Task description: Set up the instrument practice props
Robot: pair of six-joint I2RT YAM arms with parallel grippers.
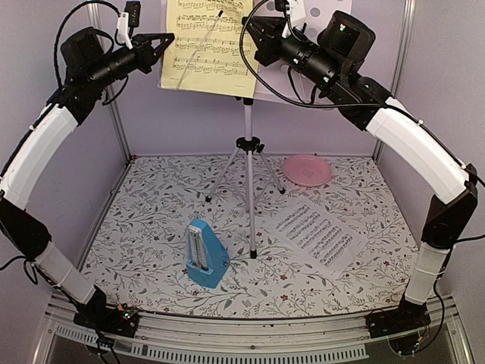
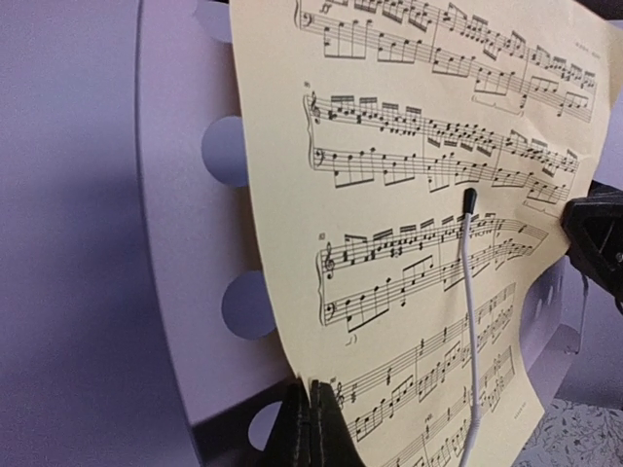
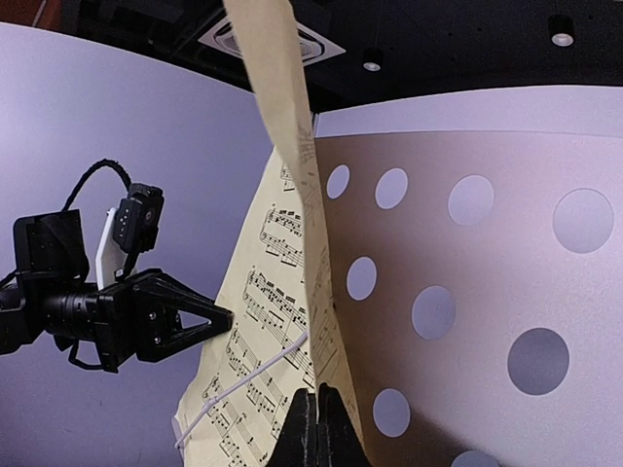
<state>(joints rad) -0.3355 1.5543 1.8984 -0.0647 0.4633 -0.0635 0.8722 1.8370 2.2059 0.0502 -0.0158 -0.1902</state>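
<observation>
yellow sheet (image 1: pixel 206 45), printed with staves, stands at upper centre of the top view against the perforated music stand (image 3: pixel 487 292), its right edge bowed off the face. left gripper (image 2: pixel 311 428) and right gripper (image 3: pixel 316 428) are each pinched closed on an opposite edge. recommendation: press flat, level both edges, release together. white sheet (image 1: pixel 317 233) lies at lower right, unplaced.

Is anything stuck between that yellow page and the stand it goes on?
Nothing visible does. The yellow sheet hangs in front of the stand, its edges pinched by the left gripper and right gripper. A thin white page-holder arm crosses the sheet's front, not its back.
</observation>
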